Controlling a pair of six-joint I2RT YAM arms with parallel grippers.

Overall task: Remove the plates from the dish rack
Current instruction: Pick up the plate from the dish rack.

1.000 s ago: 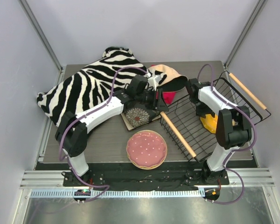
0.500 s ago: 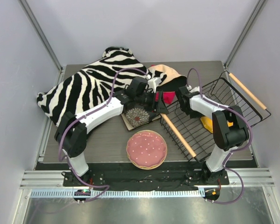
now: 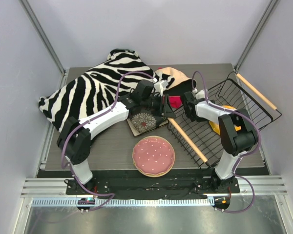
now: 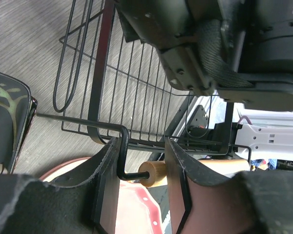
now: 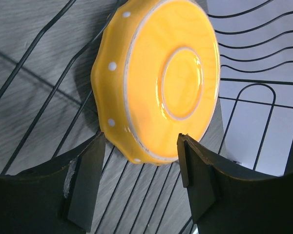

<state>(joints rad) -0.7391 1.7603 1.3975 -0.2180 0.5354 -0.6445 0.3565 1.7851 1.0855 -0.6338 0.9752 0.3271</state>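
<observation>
Right gripper [image 5: 141, 138] swung inward over the black wire dish rack [image 4: 98, 83] by the table's [image 3: 102, 146] right edge; the orange dotted round plate [image 5: 158, 83] sat inside, underside showing, beyond its spread jaws. Left gripper [image 4: 142, 144], jaws spread, straddled the light wooden handle [image 4: 154, 173] end.

Nothing here can be read: no lettering, brand or number on the dish rack [image 3: 186, 140] or anything around it.

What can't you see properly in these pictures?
Orange plate, top view: mostly hidden behind the right arm inside the dish rack.
Dark flower plate, top view: partly covered by the left arm.
Pink plate, left wrist view: cut off by the bottom edge.
</observation>
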